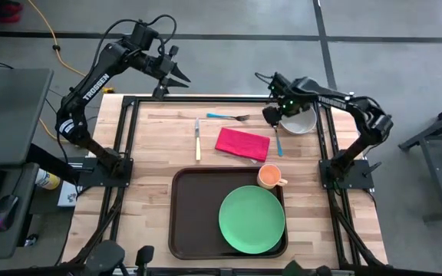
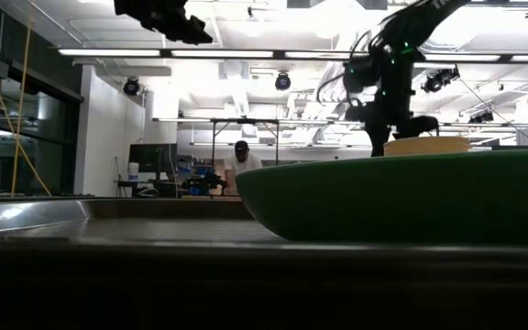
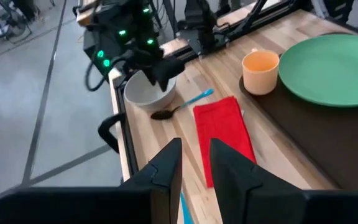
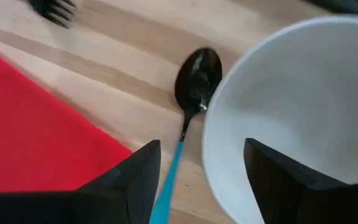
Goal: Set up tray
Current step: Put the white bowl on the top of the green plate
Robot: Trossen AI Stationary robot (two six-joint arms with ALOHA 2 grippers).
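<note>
the dark brown tray (image 1: 194, 218) is lying at the near middle of the wooden table (image 1: 152, 146), with the round green plate (image 1: 252, 219) sitting inside it toward its right end. an orange cup (image 1: 270, 177) is standing on the tray's far right corner, just beyond the plate.

the right gripper (image 1: 270, 116) is hovering low over the far right part of the table, its fingers spread wide and pinching nothing. in the right wrist view one finger is hanging over the rim of the white bowl (image 4: 297, 118) and the other over bare wood, with the spoon (image 4: 191, 106) between them; the spoon's dark head is lying just beside the bowl's wall and its blue handle is running back toward the gripper. the red napkin (image 1: 242, 143) is lying flat just beside the spoon, between the bowl and the knife (image 1: 198, 139). a fork (image 1: 230, 117) with a blue handle is lying beyond the napkin, near the table's far edge.

the left gripper (image 1: 176, 77) is hanging high above the far left edge of the table, well apart from everything on it. its fingers (image 3: 166, 168) are standing a little apart with a narrow gap showing between them, gripping nothing.

in the low view a person (image 2: 240, 165) is standing far off in the room behind the table.
</note>
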